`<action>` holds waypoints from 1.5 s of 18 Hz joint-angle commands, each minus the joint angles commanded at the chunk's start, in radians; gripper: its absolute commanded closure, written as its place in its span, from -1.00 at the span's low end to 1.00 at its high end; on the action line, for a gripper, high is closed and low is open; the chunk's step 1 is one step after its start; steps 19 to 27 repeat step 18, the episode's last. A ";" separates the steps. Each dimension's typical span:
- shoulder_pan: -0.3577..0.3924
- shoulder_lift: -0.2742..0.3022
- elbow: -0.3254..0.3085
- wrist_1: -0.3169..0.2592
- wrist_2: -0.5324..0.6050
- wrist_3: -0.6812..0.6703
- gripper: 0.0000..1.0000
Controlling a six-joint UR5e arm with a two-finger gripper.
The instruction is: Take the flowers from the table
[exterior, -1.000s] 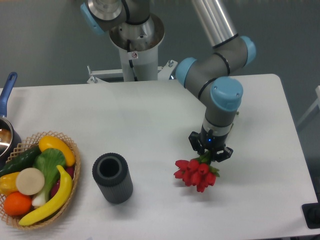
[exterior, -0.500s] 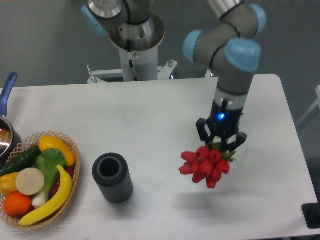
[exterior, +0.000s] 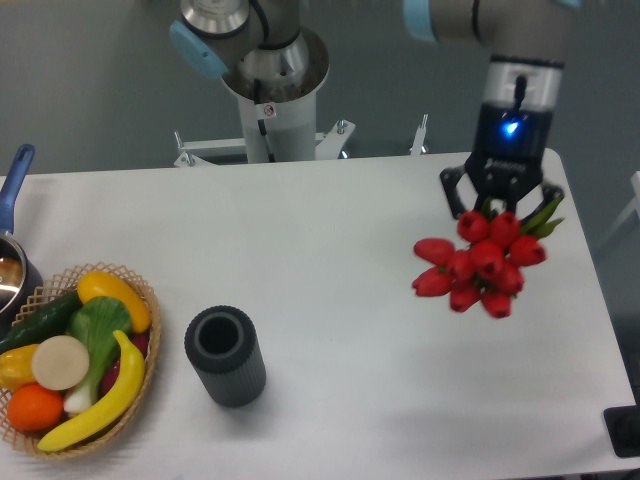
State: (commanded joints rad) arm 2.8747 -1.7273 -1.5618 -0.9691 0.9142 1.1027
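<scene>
At the far left a blue-handled pot (exterior: 12, 255) sits at the edge of the white bench (exterior: 300, 250), with a wicker basket of fruit and vegetables (exterior: 75, 355) just beside it. Nearer the middle stands a dark ribbed cylinder (exterior: 226, 356), upright and open at the top, well apart from everything to its right. On the right side, the gripper (exterior: 502, 205) hangs under the arm with its jaws closed narrowly on the green stems of the flowers (exterior: 478, 265); the red heads droop below and toward the camera. Compared with a second ago, when the bunch lay low by the bench surface nearer the centre, it now rides higher and further right, clear of the bench with a faint shadow beneath. That suggests the pick-up is essentially done: the bunch is off the surface and held, and what remains is only keeping the grip steady.
</scene>
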 joint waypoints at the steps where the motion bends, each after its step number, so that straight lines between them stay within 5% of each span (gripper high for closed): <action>1: 0.002 0.000 0.018 -0.044 0.002 0.023 0.31; 4: 0.023 0.000 0.086 -0.217 0.008 0.113 0.31; 6: 0.031 -0.002 0.123 -0.281 0.009 0.124 0.31; 27: 0.051 -0.011 0.155 -0.296 0.006 0.123 0.31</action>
